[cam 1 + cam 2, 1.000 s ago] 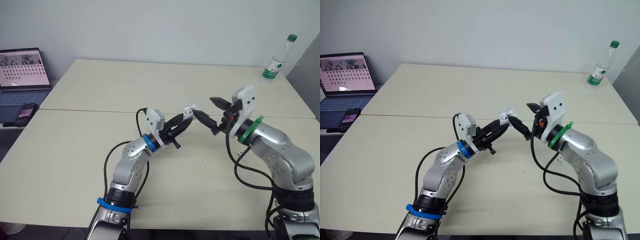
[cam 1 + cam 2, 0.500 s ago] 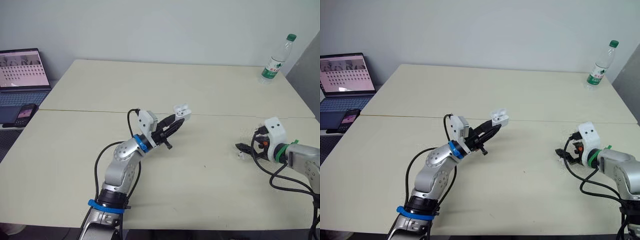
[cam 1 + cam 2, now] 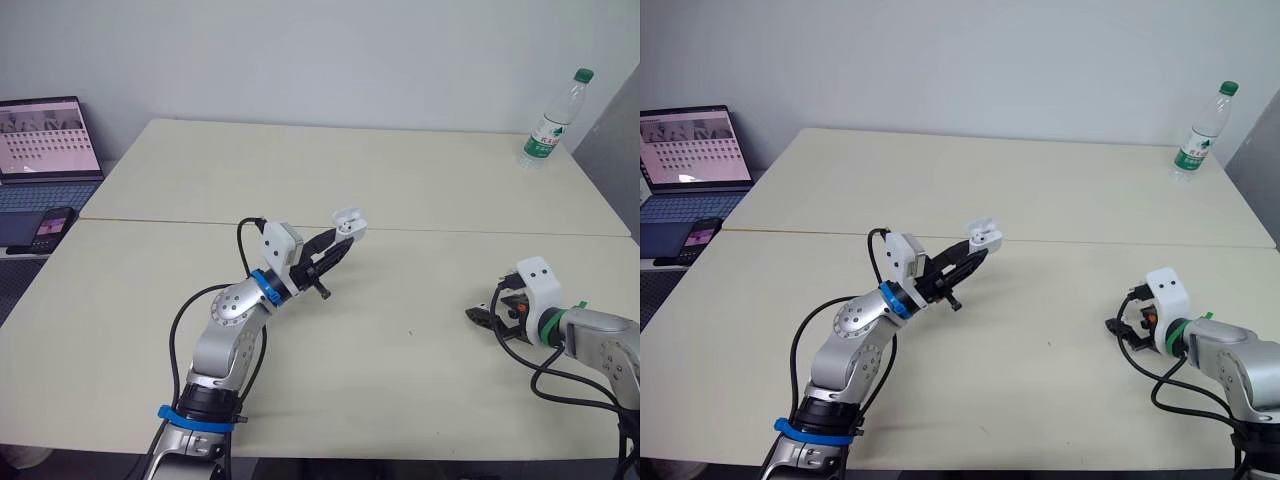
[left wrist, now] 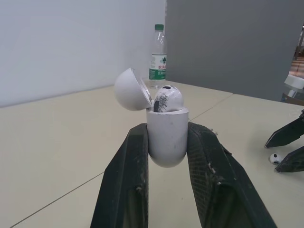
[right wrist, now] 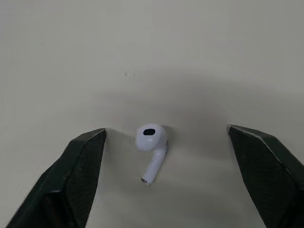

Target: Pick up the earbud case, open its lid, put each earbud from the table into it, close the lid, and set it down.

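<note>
My left gripper (image 3: 338, 240) is shut on the white earbud case (image 3: 347, 222) and holds it above the middle of the table. The case (image 4: 166, 137) stands upright between the fingers with its lid (image 4: 132, 89) tipped open. One earbud (image 4: 167, 97) sits in it. The second earbud (image 5: 152, 142) lies on the table at the right. My right gripper (image 3: 478, 316) is low over that earbud, open, with one finger on each side and neither touching it. The left wrist view also shows this earbud (image 4: 274, 158) between the right gripper's tips.
A plastic water bottle (image 3: 548, 125) stands at the table's far right corner. An open laptop (image 3: 45, 145) and a phone (image 3: 50, 225) lie on a separate surface to the left. A seam (image 3: 180, 222) runs across the table.
My right gripper left the case, swung right and came down to the table around the loose earbud. My left gripper drew back to the left with the case.
</note>
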You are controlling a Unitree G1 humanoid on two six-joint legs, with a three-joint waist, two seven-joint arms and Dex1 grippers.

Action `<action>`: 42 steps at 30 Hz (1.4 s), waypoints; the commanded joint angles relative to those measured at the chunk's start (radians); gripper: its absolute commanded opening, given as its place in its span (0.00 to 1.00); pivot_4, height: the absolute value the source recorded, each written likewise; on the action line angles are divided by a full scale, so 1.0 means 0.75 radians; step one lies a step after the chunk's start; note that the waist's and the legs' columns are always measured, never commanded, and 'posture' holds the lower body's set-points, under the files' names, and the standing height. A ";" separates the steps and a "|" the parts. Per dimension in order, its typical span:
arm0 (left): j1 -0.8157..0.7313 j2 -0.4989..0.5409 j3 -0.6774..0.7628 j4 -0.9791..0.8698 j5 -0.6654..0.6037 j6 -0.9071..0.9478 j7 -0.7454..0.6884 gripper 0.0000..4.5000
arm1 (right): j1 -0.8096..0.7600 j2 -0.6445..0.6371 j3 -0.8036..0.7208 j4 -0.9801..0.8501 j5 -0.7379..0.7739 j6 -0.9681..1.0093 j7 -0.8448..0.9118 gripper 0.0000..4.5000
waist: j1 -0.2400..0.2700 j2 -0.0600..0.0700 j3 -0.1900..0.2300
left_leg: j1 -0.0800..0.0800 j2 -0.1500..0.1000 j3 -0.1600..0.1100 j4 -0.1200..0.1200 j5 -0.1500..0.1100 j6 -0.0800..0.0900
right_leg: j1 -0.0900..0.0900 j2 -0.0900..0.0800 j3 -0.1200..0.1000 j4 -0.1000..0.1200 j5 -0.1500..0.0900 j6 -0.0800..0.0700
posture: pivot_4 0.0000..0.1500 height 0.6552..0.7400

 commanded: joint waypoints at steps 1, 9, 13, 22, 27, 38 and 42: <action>-0.005 0.003 0.004 -0.090 -0.021 -0.002 -0.003 0.18 | -0.006 0.001 -0.018 -0.048 0.007 0.018 0.007 0.62 | 0.000 0.000 0.000 | 0.000 0.000 0.000 0.000 0.000 0.000 | 0.000 0.000 0.000 0.000 0.000 0.000 | 1.00 0.95; 0.001 0.027 0.019 -0.111 -0.029 0.025 -0.005 0.18 | -0.007 -0.038 0.003 -0.060 0.012 -0.021 0.082 0.09 | 0.000 0.000 0.000 | 0.000 0.000 0.000 0.000 0.000 0.000 | 0.000 0.000 0.000 0.000 0.000 0.000 | 1.00 0.95; 0.004 0.047 0.026 -0.118 -0.037 0.034 -0.008 0.18 | 0.065 -0.267 0.101 -0.070 -0.047 -0.314 0.428 0.09 | 0.000 0.002 0.001 | 0.000 -0.001 0.000 0.000 0.000 0.000 | 0.000 0.000 -0.001 0.000 0.000 0.000 | 1.00 0.95; 0.008 0.096 0.036 -0.130 -0.051 0.057 -0.043 0.18 | 0.283 -0.706 0.268 0.228 -0.381 -1.426 1.195 0.09 | 0.003 0.002 0.002 | 0.002 -0.001 0.003 0.000 0.000 0.000 | 0.001 0.000 -0.003 -0.002 0.000 0.001 | 1.00 0.95; 0.019 0.110 0.040 -0.129 -0.042 0.048 -0.056 0.18 | 0.110 -0.698 0.380 0.479 -0.490 -1.777 1.389 0.09 | -0.004 0.002 0.002 | 0.006 0.001 0.007 0.002 0.000 0.000 | 0.002 0.000 -0.001 0.000 0.000 0.001 | 1.00 0.95; 0.076 0.105 0.041 -0.153 -0.039 0.033 -0.043 0.18 | -0.107 -0.592 0.510 0.747 -0.623 -2.017 1.476 0.09 | 0.001 0.002 0.002 | 0.006 0.000 0.007 0.002 0.000 0.000 | 0.002 -0.002 0.000 0.003 0.003 -0.006 | 1.00 0.95; 0.075 0.106 0.041 -0.142 -0.039 0.029 -0.050 0.18 | -0.102 -0.617 0.519 0.724 -0.668 -1.960 1.469 0.46 | 0.002 0.002 0.002 | 0.007 0.000 0.006 0.003 0.000 0.000 | 0.003 -0.007 -0.001 0.005 0.003 -0.006 | 1.00 0.95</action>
